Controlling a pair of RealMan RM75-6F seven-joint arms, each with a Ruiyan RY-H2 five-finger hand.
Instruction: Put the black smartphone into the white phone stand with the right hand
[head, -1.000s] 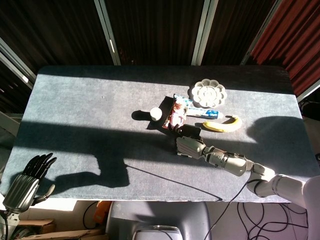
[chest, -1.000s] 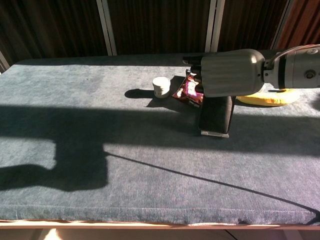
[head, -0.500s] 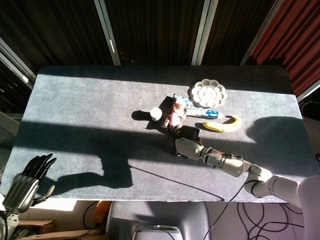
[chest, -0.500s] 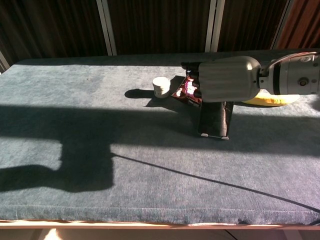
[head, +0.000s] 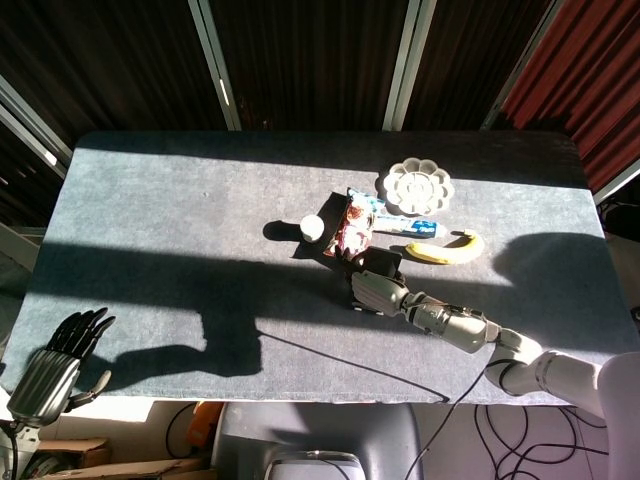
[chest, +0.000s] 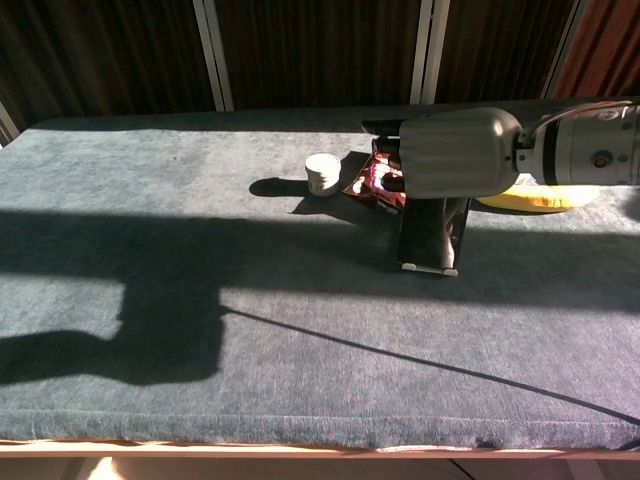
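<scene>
Seating is the step in hand: the right robot hand is gripping the top of the black smartphone, which is standing nearly upright in the white phone stand on the tabletop. Letting go slowly should keep it from tipping. The left robot hand is hanging spread, off the near edge.

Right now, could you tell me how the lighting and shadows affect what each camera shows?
Head view: hard sunlight bands the table; the plate and banana are brightly lit. Chest view: the right hand looks dull grey, the phone below it sits in shadow, and an arm's shadow darkens the near left.
</scene>
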